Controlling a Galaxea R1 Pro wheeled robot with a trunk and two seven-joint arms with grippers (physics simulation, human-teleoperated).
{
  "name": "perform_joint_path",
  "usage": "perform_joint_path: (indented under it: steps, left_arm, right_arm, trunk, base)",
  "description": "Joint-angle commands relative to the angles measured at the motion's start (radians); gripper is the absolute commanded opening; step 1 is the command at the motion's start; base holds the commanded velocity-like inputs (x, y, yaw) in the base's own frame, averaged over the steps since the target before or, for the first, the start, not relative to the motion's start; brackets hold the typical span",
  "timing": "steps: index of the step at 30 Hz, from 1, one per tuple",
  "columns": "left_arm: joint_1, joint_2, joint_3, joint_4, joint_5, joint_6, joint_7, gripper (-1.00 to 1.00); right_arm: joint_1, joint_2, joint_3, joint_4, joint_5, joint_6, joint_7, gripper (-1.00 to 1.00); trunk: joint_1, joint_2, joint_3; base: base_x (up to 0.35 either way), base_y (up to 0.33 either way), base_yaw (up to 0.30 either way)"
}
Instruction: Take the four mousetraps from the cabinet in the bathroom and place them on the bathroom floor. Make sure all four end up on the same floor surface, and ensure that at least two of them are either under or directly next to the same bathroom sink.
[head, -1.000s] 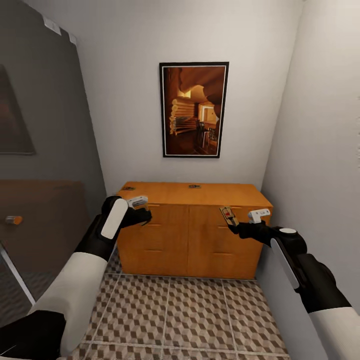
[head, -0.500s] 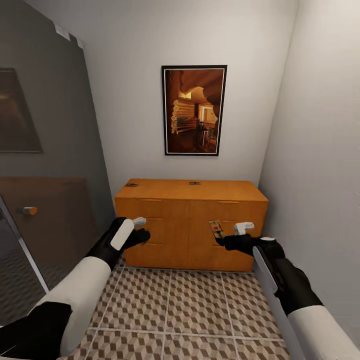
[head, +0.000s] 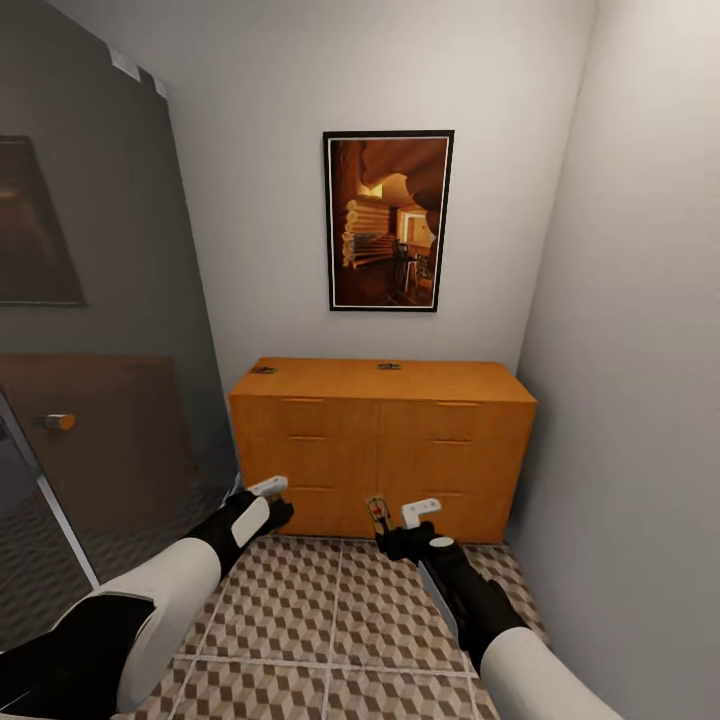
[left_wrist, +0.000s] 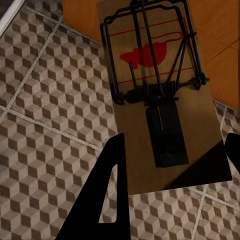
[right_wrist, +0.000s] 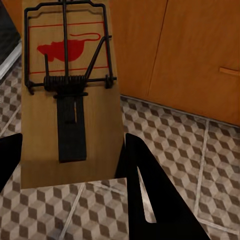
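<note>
- Head view: both hands hang low before the cabinet (head: 380, 440), over the floor (head: 330, 620). The right hand (head: 392, 522) is clamped on a trap (head: 377, 509), board upright, long axis near vertical. The left hand (head: 272, 497): grip hard to tell here. Two small traps (head: 389, 367) lie on the cabinet top near the wall. Walls close in both sides; open tiles lie between the arms
- Left wrist view: the left hand (left_wrist: 170, 165) is clamped on a trap (left_wrist: 160, 90); its long axis runs along the fingers (left_wrist: 107, 200), spring end toward the cabinet base
- Right wrist view: the trap (right_wrist: 70, 95) points away along the fingers (right_wrist: 150, 195), over tiles by the cabinet foot
</note>
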Motion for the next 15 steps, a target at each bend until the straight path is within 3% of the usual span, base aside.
perform_joint_path:
  steps: [1, 6, 15]
  left_arm:
    - [0.0, -0.001, -0.007, -0.005, 0.008, 0.003, 0.006, -1.0]
    - [0.0, -0.006, -0.004, -0.01, 0.005, 0.001, 0.015, -1.0]
    - [0.0, -0.006, -0.004, -0.01, 0.005, 0.004, 0.015, -1.0]
  right_arm:
    - [0.0, -0.001, 0.001, -0.002, 0.004, 0.004, -0.002, -1.0]
    - [0.0, -0.005, 0.0, -0.061, 0.005, 0.01, -0.005, -1.0]
    - [0.0, -0.005, 0.0, -0.063, -0.002, 0.016, -0.007, -1.0]
  trunk:
    - [0.0, -0.001, -0.001]
    - [0.0, -0.001, -0.001]
    - [0.0, -0.001, -0.001]
  base:
    - [-0.015, 0.0, 0.0]
    - [-0.276, 0.0, 0.0]
    - [-0.343, 0.0, 0.0]
